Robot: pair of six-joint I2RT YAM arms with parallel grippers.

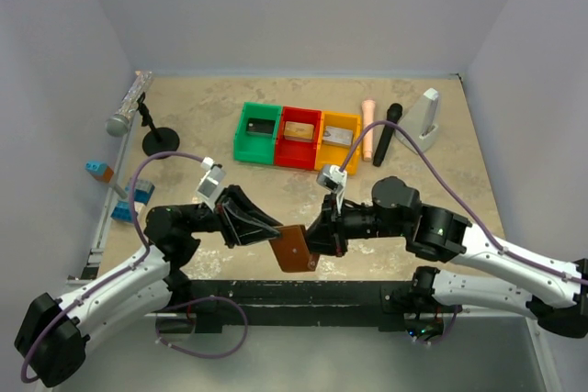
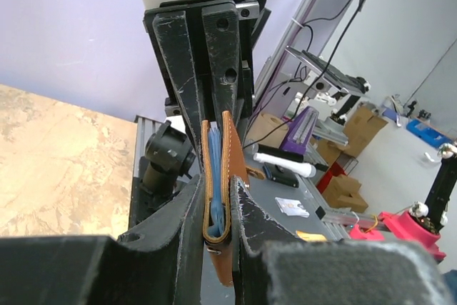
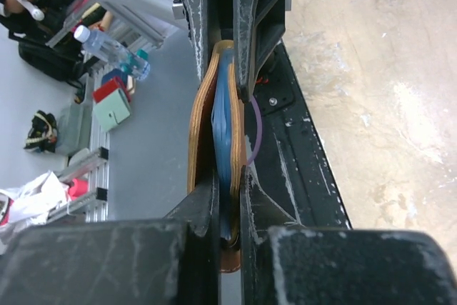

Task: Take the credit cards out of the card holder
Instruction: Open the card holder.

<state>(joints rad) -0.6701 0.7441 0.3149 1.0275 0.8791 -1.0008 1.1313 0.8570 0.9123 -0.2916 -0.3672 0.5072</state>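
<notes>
The brown card holder [image 1: 296, 248] hangs in the air over the table's near edge, gripped from both sides. My left gripper [image 1: 276, 231] is shut on its folded end; in the left wrist view the card holder [image 2: 230, 176] sits edge-on between my left gripper's [image 2: 218, 191] fingers, blue lining showing. My right gripper [image 1: 317, 236] is shut on one half of the card holder [image 3: 203, 119]: in the right wrist view one finger of the right gripper [image 3: 228, 180] sits inside, between the loose brown flap and the blue lining, the other outside. Single credit cards lie in the green [image 1: 262, 126], red [image 1: 297, 129] and yellow [image 1: 336, 136] bins.
The green bin [image 1: 244, 140], red bin [image 1: 296, 158] and yellow bin [image 1: 333, 162] stand in a row at mid-table. Right of them lie a peach cylinder [image 1: 367, 130], a black microphone [image 1: 386, 135] and a white wedge [image 1: 427, 117]. A microphone stand [image 1: 124, 112] and blue blocks [image 1: 98, 171] sit left.
</notes>
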